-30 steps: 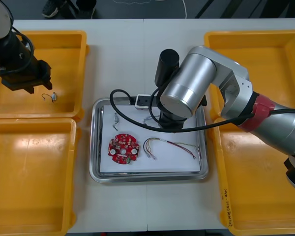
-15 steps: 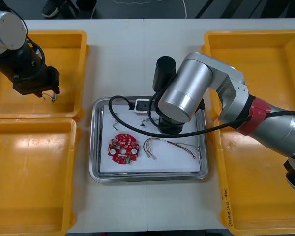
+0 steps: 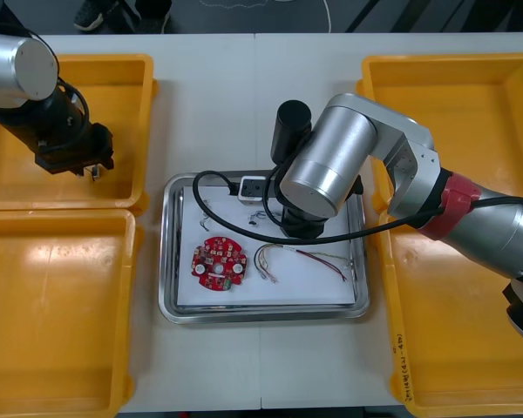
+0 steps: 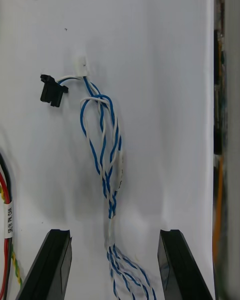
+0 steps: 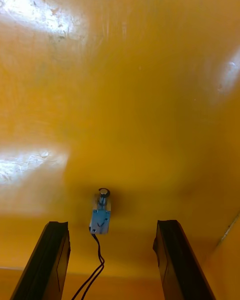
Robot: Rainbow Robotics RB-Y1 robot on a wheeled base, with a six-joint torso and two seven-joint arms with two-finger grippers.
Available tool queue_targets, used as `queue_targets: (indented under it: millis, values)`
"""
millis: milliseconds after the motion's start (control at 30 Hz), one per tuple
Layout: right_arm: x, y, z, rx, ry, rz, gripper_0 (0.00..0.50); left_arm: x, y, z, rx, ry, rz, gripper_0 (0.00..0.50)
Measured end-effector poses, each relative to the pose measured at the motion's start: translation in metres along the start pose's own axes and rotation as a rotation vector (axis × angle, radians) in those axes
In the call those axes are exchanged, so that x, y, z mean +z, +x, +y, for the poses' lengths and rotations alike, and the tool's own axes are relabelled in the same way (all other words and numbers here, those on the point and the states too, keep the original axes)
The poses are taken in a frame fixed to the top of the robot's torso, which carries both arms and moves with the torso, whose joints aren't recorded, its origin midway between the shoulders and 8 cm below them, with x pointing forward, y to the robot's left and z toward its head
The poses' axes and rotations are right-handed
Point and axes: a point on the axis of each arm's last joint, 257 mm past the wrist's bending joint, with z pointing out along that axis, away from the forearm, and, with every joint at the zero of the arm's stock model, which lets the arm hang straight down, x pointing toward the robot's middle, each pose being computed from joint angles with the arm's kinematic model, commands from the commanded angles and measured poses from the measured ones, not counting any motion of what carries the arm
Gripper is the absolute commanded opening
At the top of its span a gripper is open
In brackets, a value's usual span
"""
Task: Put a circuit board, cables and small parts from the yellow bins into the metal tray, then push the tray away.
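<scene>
1. Jaws of the right gripper stand wide apart and hold nothing. The blue and white cable lies loose between them on the white floor of the metal tray, in the far half of the tray.
2. Jaws of the left gripper are also wide and empty. They hang low over a small metal part with a blue body and thin black leads, which lies between the two fingers without touching either.
3. This part rests on the floor of the yellow bin that is on the left of the tray, at the far side, well apart from the tray.
4. Inside the tray I see the red circuit board in the near-left part and the red and yellow cable just beside it. The right arm's own black cable hangs over the far-left corner, and a second small part lies near that corner.
5. To my judgement the task is well advanced: a board, two cables and one part are already in the tray.
6. What is left, as it seems, is to grasp the part in the bin, carry it to the tray, and then push the tray away. The tray sits between the bins and is not yet pushed.
</scene>
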Motion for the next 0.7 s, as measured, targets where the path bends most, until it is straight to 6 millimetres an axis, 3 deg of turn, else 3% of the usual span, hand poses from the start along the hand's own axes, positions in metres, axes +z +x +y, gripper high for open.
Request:
queue_targets:
  millis: [233,300,400,467,567,700]
  values:
    - [-0.017,0.007,-0.001,0.013,-0.017,0.028,0.5,0.015,-0.002,0.002,0.02,0.011,-0.01,0.5]
    - [-0.027,0.007,-0.004,0.03,-0.026,0.018,0.5,0.017,-0.003,0.002,0.021,0.012,-0.013,0.474]
    - [-0.044,0.009,-0.011,0.058,-0.034,-0.001,0.5,0.017,-0.007,0.002,0.018,0.013,-0.021,0.308]
    - [-0.056,0.014,-0.017,0.077,-0.041,-0.004,0.5,0.017,-0.007,0.002,0.016,0.013,-0.023,0.084]
    - [-0.073,0.027,-0.025,0.112,-0.053,-0.002,0.5,0.017,-0.009,0.002,0.013,0.013,-0.024,0.013]
    - [-0.092,0.049,-0.037,0.164,-0.063,0.015,0.5,0.017,-0.01,0.003,0.013,0.009,-0.026,0.0]
